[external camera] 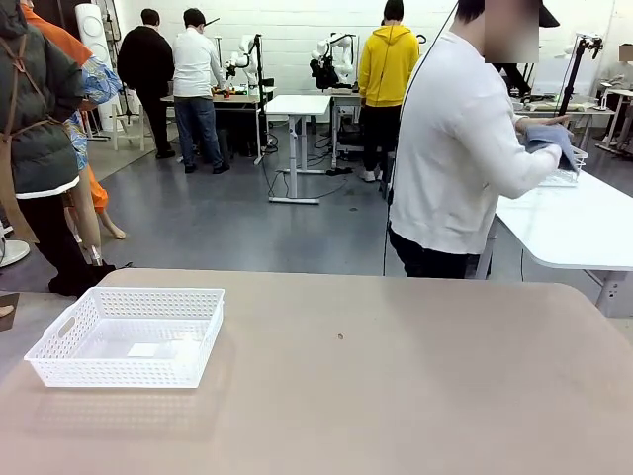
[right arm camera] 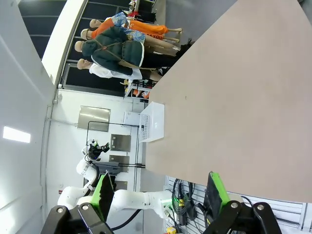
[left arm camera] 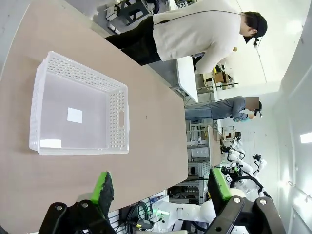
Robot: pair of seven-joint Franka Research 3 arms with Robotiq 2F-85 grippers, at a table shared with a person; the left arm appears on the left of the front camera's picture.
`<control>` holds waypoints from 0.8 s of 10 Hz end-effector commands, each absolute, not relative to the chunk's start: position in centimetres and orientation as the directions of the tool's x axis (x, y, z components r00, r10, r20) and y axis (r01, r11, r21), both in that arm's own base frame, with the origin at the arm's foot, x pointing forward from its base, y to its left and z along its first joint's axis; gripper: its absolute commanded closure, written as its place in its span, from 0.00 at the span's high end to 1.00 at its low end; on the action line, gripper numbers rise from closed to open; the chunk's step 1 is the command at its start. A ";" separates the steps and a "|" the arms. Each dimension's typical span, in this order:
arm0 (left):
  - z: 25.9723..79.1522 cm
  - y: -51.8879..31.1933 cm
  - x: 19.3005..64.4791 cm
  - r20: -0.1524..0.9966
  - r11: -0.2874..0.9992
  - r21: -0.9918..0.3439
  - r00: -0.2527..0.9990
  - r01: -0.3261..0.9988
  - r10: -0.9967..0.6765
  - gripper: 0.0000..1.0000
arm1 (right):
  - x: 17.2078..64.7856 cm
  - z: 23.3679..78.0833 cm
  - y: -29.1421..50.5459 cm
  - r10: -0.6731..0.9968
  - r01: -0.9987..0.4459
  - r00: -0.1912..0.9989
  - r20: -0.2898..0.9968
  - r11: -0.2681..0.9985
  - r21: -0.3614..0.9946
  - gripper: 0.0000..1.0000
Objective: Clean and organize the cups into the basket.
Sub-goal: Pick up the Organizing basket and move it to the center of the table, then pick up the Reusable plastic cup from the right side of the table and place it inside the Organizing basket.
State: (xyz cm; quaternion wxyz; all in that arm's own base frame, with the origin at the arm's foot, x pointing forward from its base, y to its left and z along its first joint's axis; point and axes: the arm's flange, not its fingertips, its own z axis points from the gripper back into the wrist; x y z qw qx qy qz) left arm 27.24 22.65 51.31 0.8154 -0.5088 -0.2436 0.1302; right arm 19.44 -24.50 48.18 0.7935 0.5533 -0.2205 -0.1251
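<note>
The white lattice basket (external camera: 129, 336) sits empty on the tan table at the front left; it also lies under the left wrist view (left arm camera: 78, 107) and shows small and far off in the right wrist view (right arm camera: 152, 122). The cups are out of view. My left gripper (left arm camera: 161, 187) hangs open above the table's near edge, short of the basket, nothing between its green pads. My right gripper (right arm camera: 158, 190) is open too, held over the table's near edge with its fingers empty.
A person in a white sweatshirt (external camera: 455, 148) stands behind the table's far edge, turned to a white side table (external camera: 574, 223) and holding a blue-grey cloth (external camera: 549, 139). A small dark speck (external camera: 340, 336) marks the tan tabletop (external camera: 396, 386).
</note>
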 end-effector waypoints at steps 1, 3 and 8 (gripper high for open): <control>51.4 22.7 27.3 0.270 0.455 -0.890 0.845 0.036 0.461 1.00 | 19.6 48.3 -24.4 -0.440 -0.057 0.871 0.218 0.350 0.935 1.00; 51.4 22.7 27.3 0.270 0.455 -0.890 0.845 0.036 0.461 1.00 | 19.6 48.3 -24.4 -0.440 -0.057 0.871 0.218 0.350 0.935 1.00; 51.4 22.7 27.3 0.270 0.455 -0.890 0.845 0.036 0.461 1.00 | 19.6 48.3 -24.4 -0.440 -0.057 0.871 0.218 0.350 0.935 1.00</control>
